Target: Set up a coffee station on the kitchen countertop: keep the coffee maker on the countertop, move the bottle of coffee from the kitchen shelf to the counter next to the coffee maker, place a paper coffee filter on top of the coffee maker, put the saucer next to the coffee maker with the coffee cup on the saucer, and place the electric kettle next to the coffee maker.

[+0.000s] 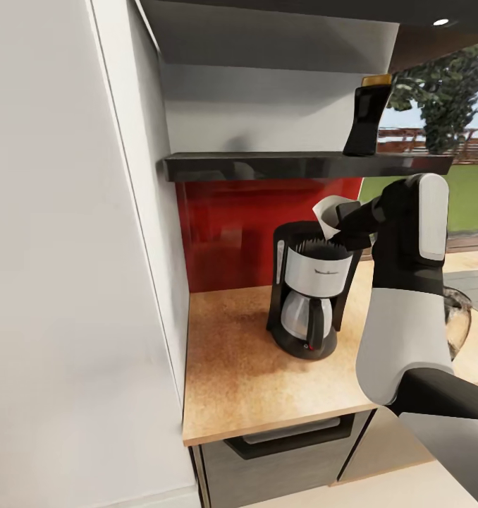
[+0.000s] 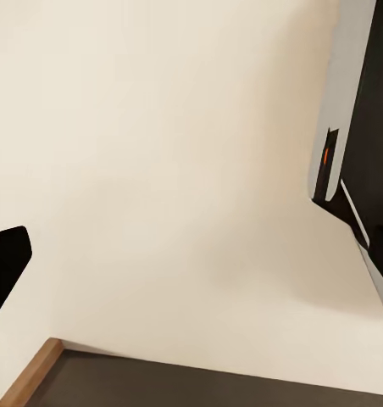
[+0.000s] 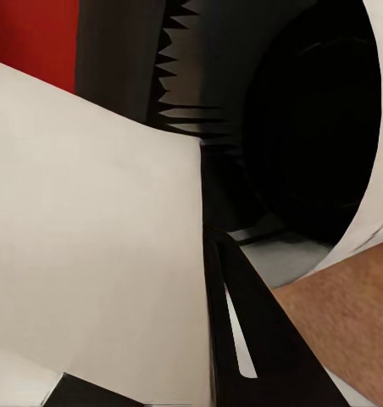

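From the head camera, the coffee maker [image 1: 311,295] stood upright on the table [image 1: 232,374], near the red back wall [image 1: 225,226], its glass carafe and small red switch facing forward. The right arm [image 1: 407,296] reached in from the right side, and the right pincer [image 1: 346,220] sat just above the machine's open top, clamped on the paper filter [image 1: 328,216]. The white filter hung over the top's right rear edge; whether it touched the machine could not be told. On the black shelf [image 1: 302,165] above, the coffee bottle [image 1: 367,116] with its amber lid stood toward the right end. The dark glass kettle [image 1: 457,319] showed partly behind the right forearm, on the table to the right of the coffee maker. A grey drawer front [image 1: 281,451] lay under the table's front edge, and a pale tall panel [image 1: 63,282] closed the left side.

In the left wrist camera, a plain cream surface [image 2: 174,170] took most of the picture, with a dark band [image 2: 208,386] and a wooden strip [image 2: 30,373] at one edge. A black shape [image 2: 3,267] at the border may have been a finger of the left pincer; its state could not be told.

In the right wrist camera, the filter [image 3: 90,237] lay as a broad white sheet pressed against a black finger [image 3: 251,331]. Beyond it were the coffee maker's dark open top [image 3: 302,119] with its toothed rim, a patch of red wall [image 3: 30,38] and a bit of the table [image 3: 352,297].
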{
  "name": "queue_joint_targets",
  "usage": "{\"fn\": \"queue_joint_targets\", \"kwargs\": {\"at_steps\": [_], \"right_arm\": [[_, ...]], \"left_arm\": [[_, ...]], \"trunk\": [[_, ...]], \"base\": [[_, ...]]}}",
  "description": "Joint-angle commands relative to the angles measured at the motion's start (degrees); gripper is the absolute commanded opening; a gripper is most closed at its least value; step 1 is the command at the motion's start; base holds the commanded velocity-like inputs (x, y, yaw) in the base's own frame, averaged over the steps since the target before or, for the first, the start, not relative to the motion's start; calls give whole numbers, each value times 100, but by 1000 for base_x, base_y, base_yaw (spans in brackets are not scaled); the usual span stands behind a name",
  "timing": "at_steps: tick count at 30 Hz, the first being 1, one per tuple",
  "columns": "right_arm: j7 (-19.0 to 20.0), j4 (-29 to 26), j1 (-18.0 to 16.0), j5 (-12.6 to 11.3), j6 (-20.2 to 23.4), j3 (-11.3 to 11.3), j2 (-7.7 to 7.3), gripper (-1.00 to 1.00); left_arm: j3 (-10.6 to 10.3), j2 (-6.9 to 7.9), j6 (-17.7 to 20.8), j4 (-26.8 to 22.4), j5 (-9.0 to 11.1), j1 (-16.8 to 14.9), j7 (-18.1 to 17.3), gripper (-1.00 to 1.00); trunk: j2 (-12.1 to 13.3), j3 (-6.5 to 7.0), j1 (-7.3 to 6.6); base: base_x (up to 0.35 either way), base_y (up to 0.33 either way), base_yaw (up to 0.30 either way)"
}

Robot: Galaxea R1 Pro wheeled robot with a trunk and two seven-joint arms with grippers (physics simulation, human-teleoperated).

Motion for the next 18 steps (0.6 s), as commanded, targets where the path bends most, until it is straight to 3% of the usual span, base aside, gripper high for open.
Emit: {"fn": "queue_joint_targets", "kwargs": {"at_steps": [1,10,11,18], "right_arm": [[-31,-2,-7,-24,49,-13,5,-100],[-31,-3,-7,-24,48,-13,5,-100],[-31,-4,-7,-24,48,-13,5,100],[-31,-8,-7,-28,42,-13,5,100]], "left_arm": [[41,-1,-1,-11,-23,2,5,100],[41,-1,-1,-10,-23,2,5,100],[41,-1,-1,-10,-23,2,5,100],[41,-1,-1,-11,-23,2,5,100]], "trunk": [[-12,-11,4],[-12,-11,4],[-12,-11,4],[-12,-11,4]], "base": [[13,0,0],[3,0,0],[0,0,0],[0,0,0]]}}
